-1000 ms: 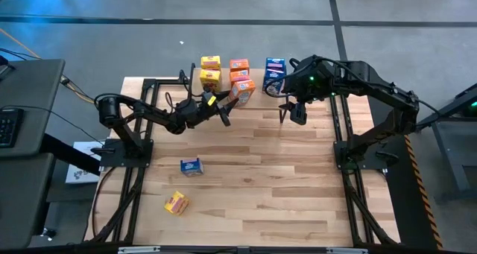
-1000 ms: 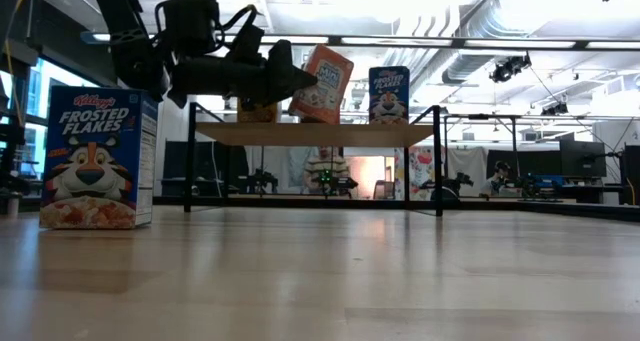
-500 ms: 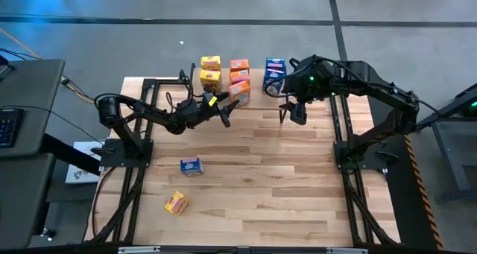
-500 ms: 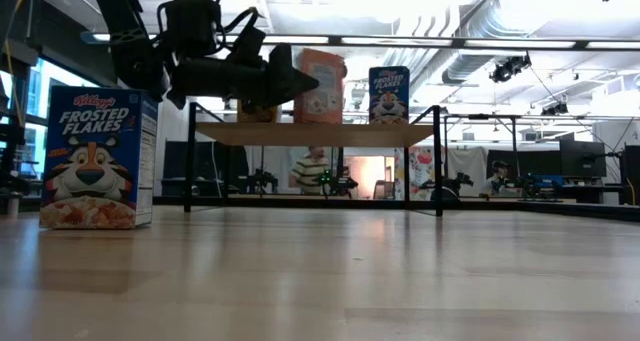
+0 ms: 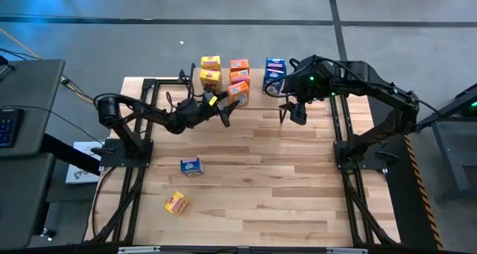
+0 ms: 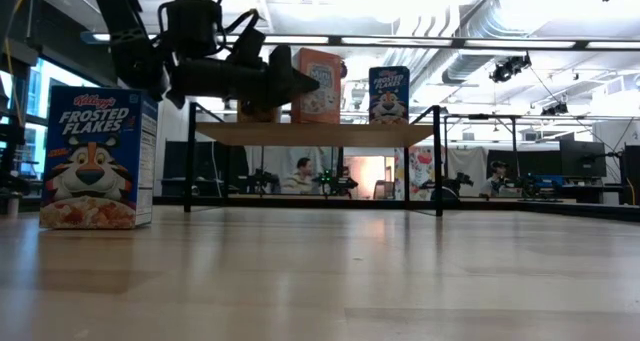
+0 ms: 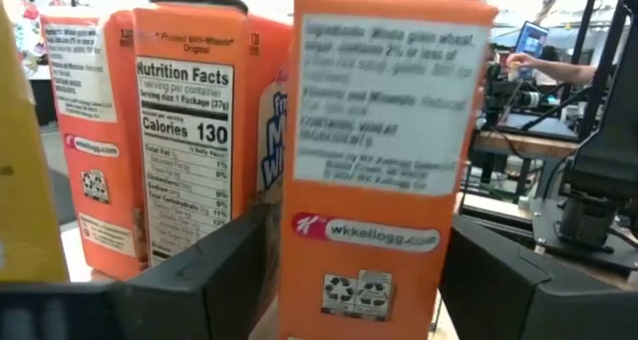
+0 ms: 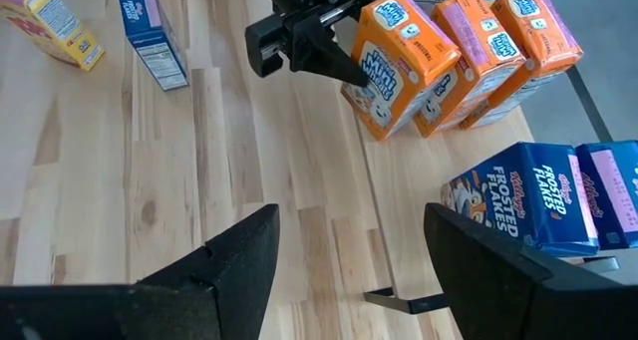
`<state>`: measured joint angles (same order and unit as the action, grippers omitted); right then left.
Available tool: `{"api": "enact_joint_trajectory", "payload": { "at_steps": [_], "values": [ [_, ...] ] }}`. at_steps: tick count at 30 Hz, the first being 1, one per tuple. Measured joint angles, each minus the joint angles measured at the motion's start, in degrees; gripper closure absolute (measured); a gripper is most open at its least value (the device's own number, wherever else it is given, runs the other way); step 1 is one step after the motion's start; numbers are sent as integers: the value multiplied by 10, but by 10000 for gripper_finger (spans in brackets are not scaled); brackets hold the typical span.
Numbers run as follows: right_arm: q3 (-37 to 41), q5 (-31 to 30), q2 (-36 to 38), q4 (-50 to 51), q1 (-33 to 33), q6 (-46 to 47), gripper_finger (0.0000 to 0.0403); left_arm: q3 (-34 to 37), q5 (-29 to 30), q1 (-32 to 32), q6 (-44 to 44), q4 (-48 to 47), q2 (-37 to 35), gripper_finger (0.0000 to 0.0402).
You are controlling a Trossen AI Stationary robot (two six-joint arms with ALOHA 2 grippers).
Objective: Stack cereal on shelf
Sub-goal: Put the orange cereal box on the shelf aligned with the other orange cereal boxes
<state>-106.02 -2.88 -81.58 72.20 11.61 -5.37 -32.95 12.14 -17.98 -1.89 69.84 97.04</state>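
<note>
The shelf stands at the table's far middle. On it are two yellow boxes, three orange boxes and two blue ones. The nearest orange cereal box stands upright on its bottom at the shelf's front edge. My left gripper reaches in level from the table's left and is open. Its fingers stand on either side of that box's near end, with a thin gap showing. My right gripper hangs open and holds nothing, above the table by the shelf's right front corner.
A blue box and a yellow box lie on the tabletop at the near left. In the low view the blue one stands large at the left. The shelf's black legs rise from the table. People sit in the room behind.
The orange box between my left gripper's fingers has tipped from leaning to upright and now stands on the shelf beside the other orange boxes. Neither arm has shifted its place.
</note>
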Motion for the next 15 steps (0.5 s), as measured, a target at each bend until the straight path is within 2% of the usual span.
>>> {"api": "enact_joint_trajectory", "payload": {
  "at_steps": [15],
  "values": [
    [0,3,0,0,0,0,159,0,0,8,11,-6,-14,151]
  ]
}}
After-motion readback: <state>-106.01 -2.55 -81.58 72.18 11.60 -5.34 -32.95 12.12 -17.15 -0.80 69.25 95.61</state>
